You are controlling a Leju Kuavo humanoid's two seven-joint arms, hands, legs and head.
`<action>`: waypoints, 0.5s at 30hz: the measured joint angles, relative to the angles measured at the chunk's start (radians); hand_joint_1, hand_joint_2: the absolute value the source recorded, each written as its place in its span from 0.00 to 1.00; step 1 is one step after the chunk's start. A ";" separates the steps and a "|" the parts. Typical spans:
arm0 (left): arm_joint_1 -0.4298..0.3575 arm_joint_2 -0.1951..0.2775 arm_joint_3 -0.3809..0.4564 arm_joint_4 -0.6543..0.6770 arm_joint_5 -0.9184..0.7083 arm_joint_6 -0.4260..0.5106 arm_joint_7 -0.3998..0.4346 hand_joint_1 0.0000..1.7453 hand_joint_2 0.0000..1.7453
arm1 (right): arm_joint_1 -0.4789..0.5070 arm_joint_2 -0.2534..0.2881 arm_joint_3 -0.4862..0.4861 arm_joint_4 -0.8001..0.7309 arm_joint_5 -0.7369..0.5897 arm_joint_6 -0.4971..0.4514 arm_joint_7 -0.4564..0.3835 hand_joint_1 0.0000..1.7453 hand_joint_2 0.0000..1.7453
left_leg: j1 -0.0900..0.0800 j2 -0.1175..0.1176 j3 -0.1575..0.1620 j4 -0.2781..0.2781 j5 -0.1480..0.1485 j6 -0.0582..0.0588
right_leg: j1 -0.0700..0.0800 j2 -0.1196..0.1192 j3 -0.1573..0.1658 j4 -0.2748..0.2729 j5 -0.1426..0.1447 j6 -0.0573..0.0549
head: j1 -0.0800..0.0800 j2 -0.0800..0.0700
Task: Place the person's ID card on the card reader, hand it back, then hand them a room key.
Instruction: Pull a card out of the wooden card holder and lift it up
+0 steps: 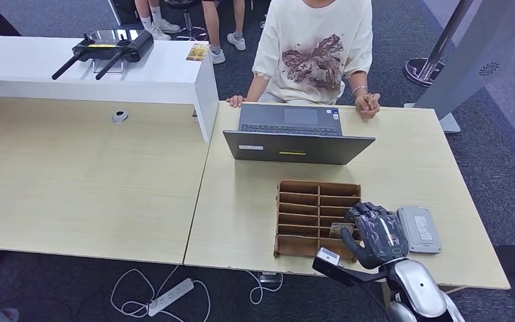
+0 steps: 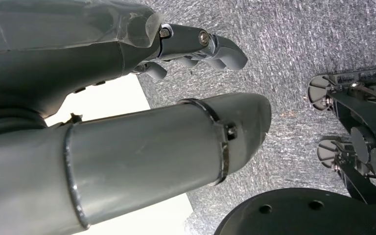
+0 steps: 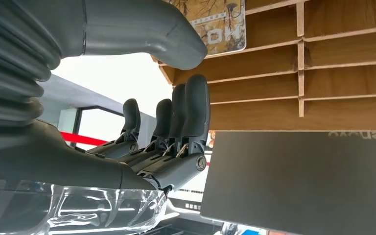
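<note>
Your right hand [image 1: 374, 233] sits over the right edge of the wooden card rack [image 1: 312, 201], at about 5 o'clock on the table [image 1: 241, 221]. A card [image 1: 341, 229] with a tan printed face stands in one of the rack's lower right slots, just at your fingertips. In the right wrist view that card [image 3: 215, 24] lies beside your thumb [image 3: 142, 32], while the darker fingers [image 3: 188, 115] stand straight and apart from it; you cannot tell from these pictures whether the thumb is touching the card, and nothing shows a firm pinch.

The grey card reader [image 1: 419, 229] lies flat just beside your right hand, at its 3 o'clock, near the table's right part. The open laptop [image 1: 298, 137] stands at 12 o'clock from the rack, its back toward you, and the person [image 1: 315, 50] sits behind it with both hands resting on the far table edge.

Your left hand [image 2: 196, 49] hangs over grey carpet [image 2: 293, 58], fingers open and extended, holding nothing.

On the white counter [image 1: 74, 67] at 10 o'clock lies a black remote controller [image 1: 110, 48].
</note>
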 joint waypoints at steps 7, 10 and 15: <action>0.000 0.001 -0.001 0.000 0.001 0.000 0.000 0.00 0.00 | -0.018 0.000 0.008 0.026 0.000 0.000 0.000 0.57 1.00 | 0.000 0.000 0.000 0.000 0.000 0.000 | 0.000 0.000 0.000 0.000 0.000 0.000 | 0.000 0.000; 0.000 0.001 -0.001 0.000 0.001 0.000 0.000 0.00 0.00 | -0.025 0.000 0.011 0.036 0.000 0.001 0.000 0.55 1.00 | 0.000 0.000 0.000 0.000 0.000 0.000 | 0.000 0.000 0.000 0.000 0.000 0.000 | 0.000 0.000; 0.000 0.001 -0.001 0.000 0.002 0.000 0.000 0.00 0.00 | -0.034 0.000 0.016 0.054 -0.003 0.002 0.000 0.58 1.00 | 0.000 0.000 0.000 0.000 0.000 0.000 | 0.000 0.000 0.000 0.000 0.000 0.000 | 0.000 0.000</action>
